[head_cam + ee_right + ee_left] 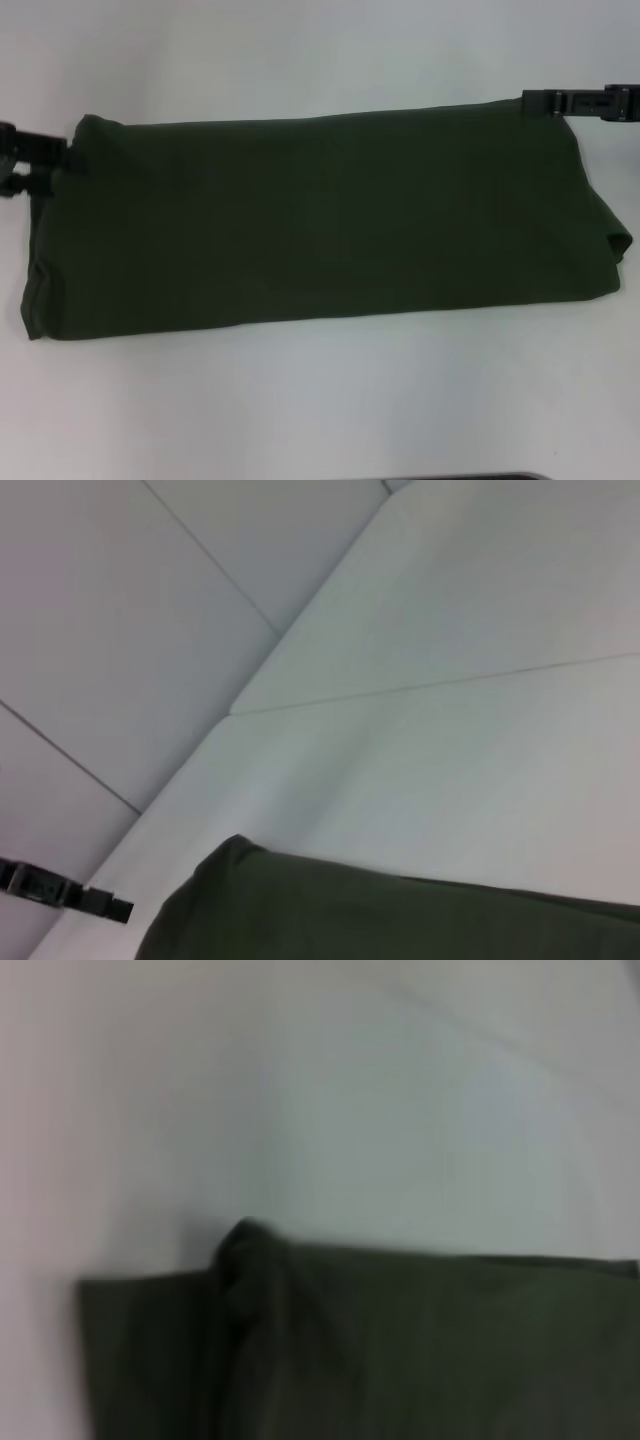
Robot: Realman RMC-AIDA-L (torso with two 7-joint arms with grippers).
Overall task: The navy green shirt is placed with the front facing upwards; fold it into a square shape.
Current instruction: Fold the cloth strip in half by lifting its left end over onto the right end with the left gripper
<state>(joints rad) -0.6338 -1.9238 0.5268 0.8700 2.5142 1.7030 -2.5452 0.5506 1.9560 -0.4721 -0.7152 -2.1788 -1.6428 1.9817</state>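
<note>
- The navy green shirt [330, 220], a large dark olive-green cotton garment, lies on the white bench [320, 400] as a long, wide band running from the robot's left to its right, folded over so that only plain cloth shows on top.
- Its near edge slopes slightly, lower at the left end, where an under layer peeks out at the corner.
- At the right end the cloth bunches into a rounded fold.
- The left pincer [40, 160], black, sits at the shirt's far left corner, touching the cloth; it is open, not clenched on the fabric.
- The right pincer [560, 102], also black, lies at the far right corner, against the shirt's far edge; whether it is clenched on the fabric or released cannot be told.
- In the left wrist view the shirt [380, 1350] shows a raised, puckered corner with a flatter layer beside it on the bench [350, 1110].
- In the right wrist view the shirt's rounded edge [380, 915] rests on the bench [450, 760], and the left pincer [65, 892] appears farther off.
</note>
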